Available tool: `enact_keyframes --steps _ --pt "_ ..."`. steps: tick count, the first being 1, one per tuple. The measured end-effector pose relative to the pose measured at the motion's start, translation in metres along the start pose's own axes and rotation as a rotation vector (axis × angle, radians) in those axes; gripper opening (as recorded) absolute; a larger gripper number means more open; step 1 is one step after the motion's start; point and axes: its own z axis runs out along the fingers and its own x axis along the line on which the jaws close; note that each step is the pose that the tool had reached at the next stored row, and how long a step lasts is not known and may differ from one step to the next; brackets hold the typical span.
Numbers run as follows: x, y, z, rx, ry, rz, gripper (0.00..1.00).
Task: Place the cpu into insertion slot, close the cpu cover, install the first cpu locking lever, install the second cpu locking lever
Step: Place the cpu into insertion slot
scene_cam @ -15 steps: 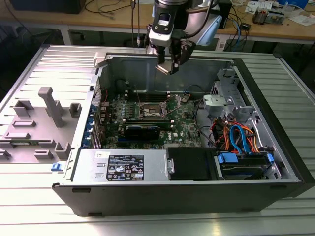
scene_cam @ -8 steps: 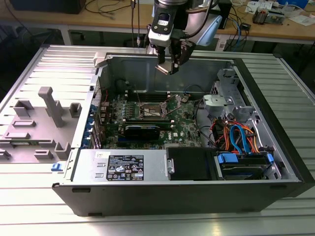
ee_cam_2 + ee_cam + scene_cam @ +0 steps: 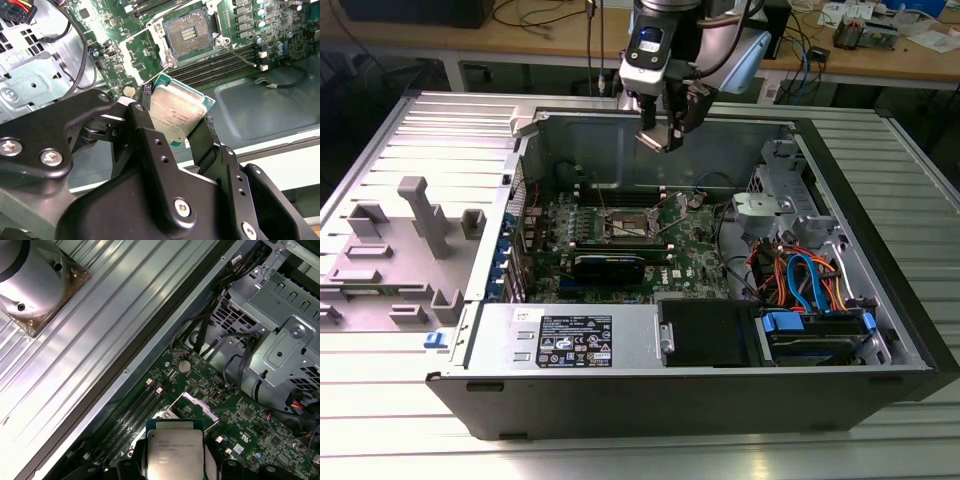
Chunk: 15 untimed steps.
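While the hand (image 3: pixel 172 125) is clamped on the cpu (image 3: pixel 182 107), with a black finger (image 3: pixel 140 120) pressing on each side edge, the chip hangs tilted in the air, and its silvery top shows in both wrist views. Under it lies the green board (image 3: pixel 145 55). On this board, well apart from the chip, the insertion slot (image 3: pixel 189 35) is open: its dark centre is bare and nothing sits in it. One thin wire lever (image 3: pixel 239 56) is swung away from the slot, beside the long black memory slots (image 3: pixel 220 67). The cpu cover (image 3: pixel 200 406) seems to be the silvery frame raised near the slot, though I cannot tell this for sure. Farther out, the exterior view shows the hand hovering high over the open computer case (image 3: pixel 650 400), which lies on the ribbed counter (image 3: pixel 910 200). By my judgement the task is at its first step: the chip is gripped but not placed, the cover is not closed, and both levers are not yet installed.
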Motion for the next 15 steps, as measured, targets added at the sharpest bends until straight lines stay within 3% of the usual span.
enact_keyframes --steps 8,15 --pt "-0.0005 -0.0007 0.0019 -0.0011 -0.0066 0.085 0.55" --pt "0.0005 -0.0039 0.0024 -0.0012 -0.0080 0.102 0.55"
